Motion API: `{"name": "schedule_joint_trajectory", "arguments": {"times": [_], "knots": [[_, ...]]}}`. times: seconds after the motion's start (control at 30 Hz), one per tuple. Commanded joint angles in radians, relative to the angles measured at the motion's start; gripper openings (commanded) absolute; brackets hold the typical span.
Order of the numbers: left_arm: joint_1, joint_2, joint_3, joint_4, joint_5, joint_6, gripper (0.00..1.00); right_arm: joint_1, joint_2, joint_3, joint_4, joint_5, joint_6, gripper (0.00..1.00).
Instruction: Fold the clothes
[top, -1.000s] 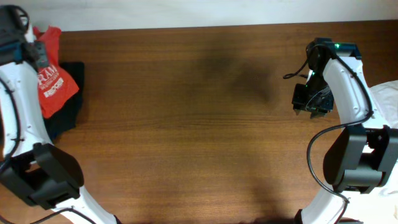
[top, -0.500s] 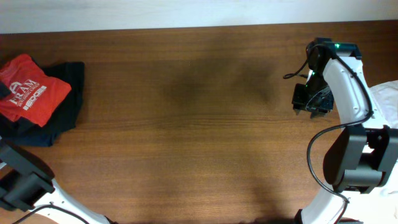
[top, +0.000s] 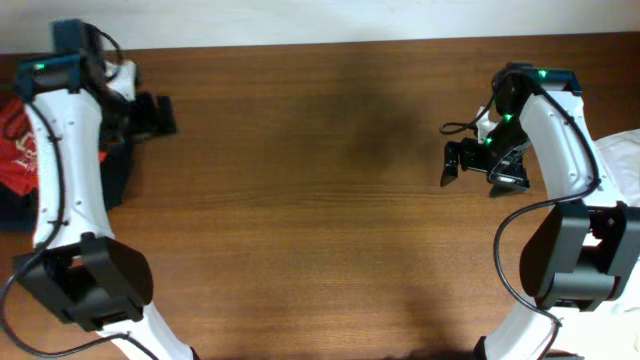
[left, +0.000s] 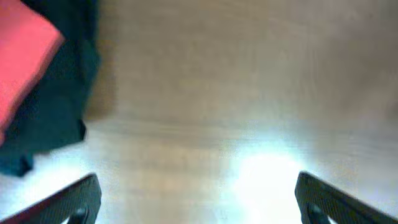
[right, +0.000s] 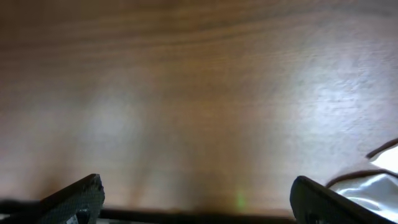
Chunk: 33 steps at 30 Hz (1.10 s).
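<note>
The clothes lie stacked at the table's far left: a red-orange T-shirt (top: 14, 150) with white print on top of a dark navy garment (top: 112, 175). My left arm partly covers both. In the left wrist view the T-shirt (left: 25, 56) and the navy garment (left: 59, 112) fill the upper left corner. My left gripper (top: 160, 113) hangs just right of the stack, open and holding nothing (left: 199, 202). On the right side my right gripper (top: 462, 165) is open over bare wood, with nothing between its fingers (right: 198, 199).
A white garment (top: 620, 150) lies at the table's right edge, behind my right arm; a bit of it shows at the lower right of the right wrist view (right: 373, 180). The brown wooden table (top: 300, 200) stretches between the two arms.
The left gripper held the red-orange T-shirt up, then let it drop flat onto the navy garment and swung to the right of the stack. Both grippers have opened wide.
</note>
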Motion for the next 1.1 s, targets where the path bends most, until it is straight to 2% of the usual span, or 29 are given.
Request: {"name": "schedule_joint_trajectory", "arguments": {"times": [0.0, 0.13, 0.2, 0.27, 0.33, 0.37, 0.47, 0.5, 0.6, 0.77, 0.9, 0.97, 1.07], "knots": [[-0.023, -0.008, 0.003, -0.119, 0.003, -0.006, 0.99, -0.003, -0.027, 0.017, -0.051, -0.024, -0.027, 0.99], [-0.045, -0.061, 0.003, -0.234, 0.003, 0.002, 0.96, -0.003, -0.121, 0.016, -0.090, 0.040, -0.026, 0.99], [-0.116, -0.174, -0.010, -0.230, -0.036, 0.005, 0.97, -0.003, -0.306, -0.034, -0.034, 0.041, -0.026, 0.99], [-0.175, -0.323, -0.095, -0.158, -0.060, 0.005, 0.97, -0.003, -0.467, -0.158, 0.056, 0.041, -0.026, 0.99], [-0.193, -0.505, -0.285, -0.024, -0.079, 0.005, 0.97, -0.003, -0.689, -0.372, 0.180, 0.048, -0.026, 0.99], [-0.193, -0.655, -0.463, 0.095, -0.079, 0.006, 0.97, -0.003, -0.833, -0.499, 0.238, 0.076, -0.026, 0.99], [-0.192, -1.047, -0.887, 0.393, -0.098, 0.062, 0.99, -0.003, -1.073, -0.598, 0.287, 0.079, 0.000, 0.99], [-0.192, -1.159, -0.988, 0.433, -0.109, 0.062, 0.99, -0.003, -1.114, -0.600, 0.259, 0.079, 0.000, 0.99], [-0.192, -1.362, -1.133, 0.415, -0.109, 0.062, 0.99, -0.003, -1.159, -0.600, 0.243, 0.079, 0.000, 0.99], [-0.192, -1.391, -1.136, 0.225, -0.109, 0.062, 0.99, -0.003, -1.118, -0.600, 0.243, 0.079, 0.000, 0.99], [-0.192, -1.391, -1.136, 0.227, -0.109, 0.062, 0.99, -0.002, -1.098, -0.600, 0.242, 0.092, 0.000, 0.99], [-0.192, -1.391, -1.136, 0.227, -0.109, 0.062, 0.99, -0.002, -1.164, -0.600, 0.256, 0.132, 0.000, 0.99], [-0.192, -1.391, -1.136, 0.227, -0.109, 0.062, 0.99, 0.010, -1.314, -0.644, 0.404, 0.132, -0.001, 0.99]]}}
